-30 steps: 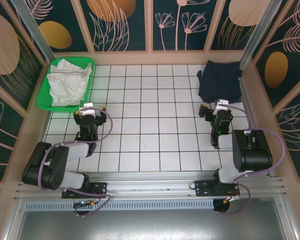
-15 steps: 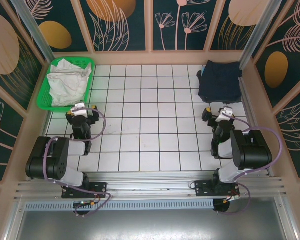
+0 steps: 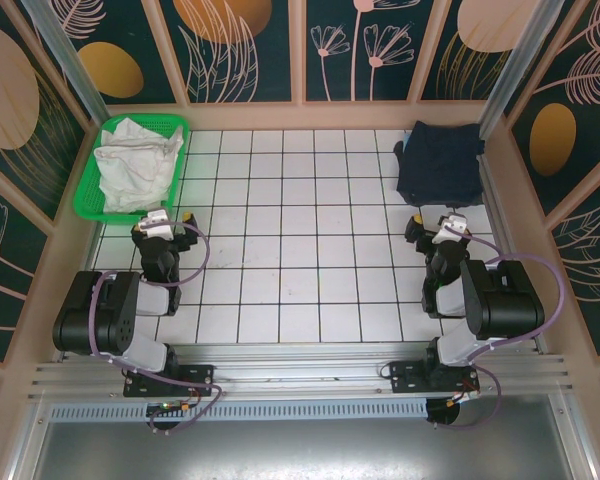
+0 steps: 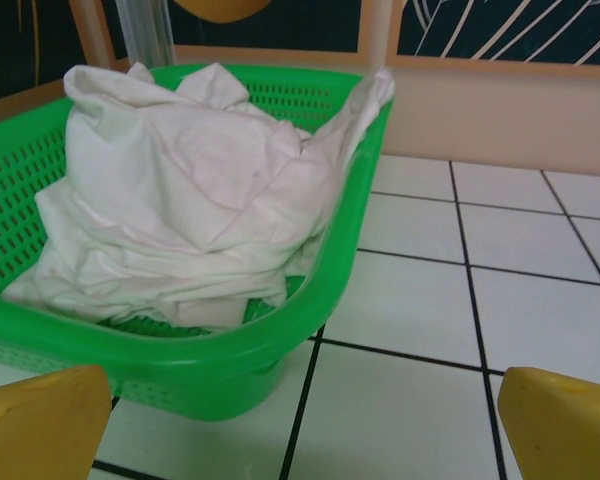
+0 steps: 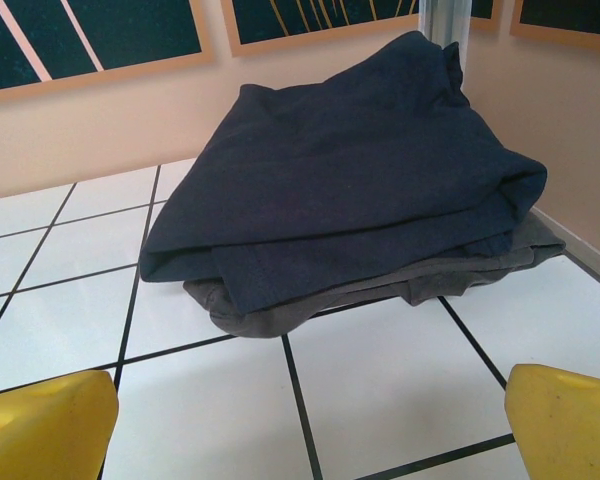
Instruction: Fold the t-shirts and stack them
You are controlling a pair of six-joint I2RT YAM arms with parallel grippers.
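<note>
Tiled table (image 3: 300, 250) | right wrist: grey shirt (image 5: 480, 262) under folded navy t-shirt (image 5: 350, 160) | white t-shirt (image 4: 180, 190) in basket (image 4: 180, 350) | both jaws wide, empty

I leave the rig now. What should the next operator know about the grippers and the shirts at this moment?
Left gripper: open, empty, before the green basket.
Right gripper: open, empty, before the navy shirt.
White cloth lies crumpled in the basket, far left; the navy shirt lies folded on a grey garment, far right.
Done: that pile looks folded, stacked.
Left: unload, fold and stack the white cloth.
</note>
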